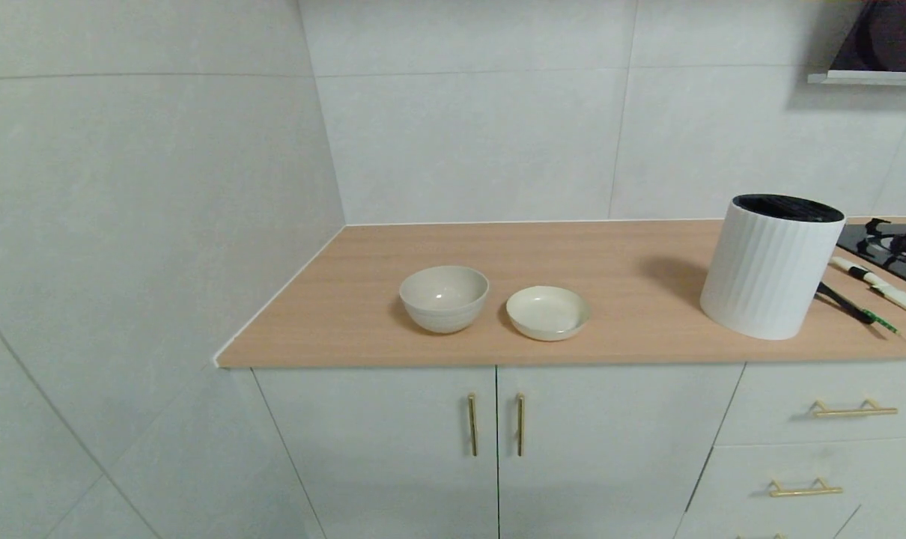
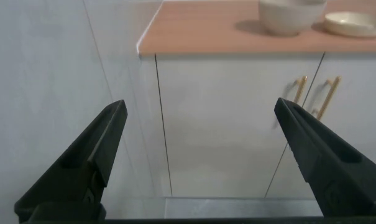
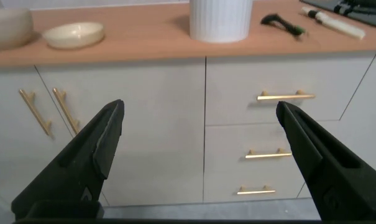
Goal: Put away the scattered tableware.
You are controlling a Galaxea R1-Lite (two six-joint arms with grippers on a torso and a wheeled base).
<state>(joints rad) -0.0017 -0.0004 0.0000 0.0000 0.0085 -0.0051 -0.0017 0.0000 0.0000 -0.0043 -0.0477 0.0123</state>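
Head view: bowl [image 1: 444,298] sits on desk [image 1: 648,247], well left of ribbed holder [image 1: 771,266]. Shallow dish [image 1: 548,311] between bowl and holder, just beside bowl, not touching. Dark utensil [image 1: 846,303] and pale utensil [image 1: 889,290] lie just right of holder.
Judgement: bowl and dish look glazed, so stiff, slick, breakable. Grip over rim, one finger inside. Utensils light, apt to roll; pinch mid-shaft.

Left wrist view: left pincer [image 2: 199,112] spread wide, empty, below desk edge.

Right wrist view: right pincer [image 3: 199,109] spread wide, empty, lower than holder.
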